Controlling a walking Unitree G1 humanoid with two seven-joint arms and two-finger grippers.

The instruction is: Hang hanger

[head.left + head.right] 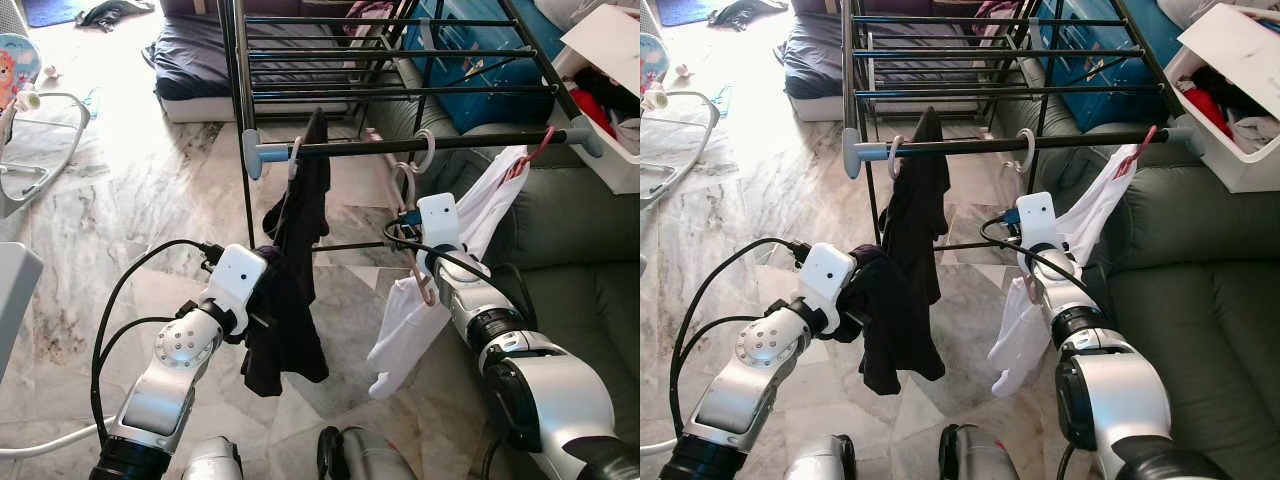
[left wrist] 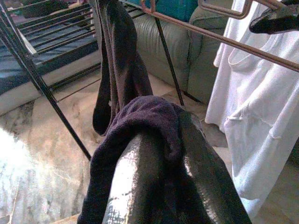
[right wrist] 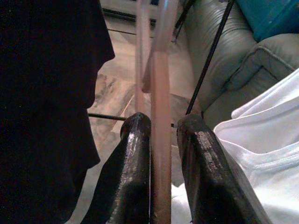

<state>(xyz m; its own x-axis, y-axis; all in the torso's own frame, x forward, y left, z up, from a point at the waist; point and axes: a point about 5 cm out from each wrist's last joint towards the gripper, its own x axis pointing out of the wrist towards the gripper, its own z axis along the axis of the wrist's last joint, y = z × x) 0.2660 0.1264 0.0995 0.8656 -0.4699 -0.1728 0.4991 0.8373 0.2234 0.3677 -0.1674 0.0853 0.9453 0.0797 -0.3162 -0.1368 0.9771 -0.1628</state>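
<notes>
A black metal drying rack [image 1: 400, 60] stands on the pale marble floor [image 1: 130, 200], with its near horizontal black rail [image 1: 420, 146] capped in grey-blue plastic at both ends. A dark, near-black garment [image 1: 300, 230] hangs from the rail toward its left end and drapes down to the left pincer [image 2: 163, 186], whose two black fingers [image 2: 135, 182] are closed on a bunched fold of the dark cloth — the left wrist view shows the fabric wrapped over and between them. To the right, the right pincer [image 3: 163, 154] is raised below the rail and clamps the pale pink plastic hanger [image 3: 160, 140] between its two black fingers [image 3: 133, 163]; the hanger's bar runs straight up through the narrow gap. This hanger is empty, while a white cotton shirt [image 1: 420, 310] trails down beside the right arm and hangs at the right end of the rail from a red hook [image 1: 530, 155]. Two pale rounded hooks [image 1: 425, 150] sit on the rail — whether either belongs to the held hanger cannot be told. A grey-green leather sofa [image 1: 580, 260] lies to the right, with a white plastic box [image 1: 610, 90] of clothes at the far right and a dark mattress [image 1: 195, 60] on the floor beyond the rack.
</notes>
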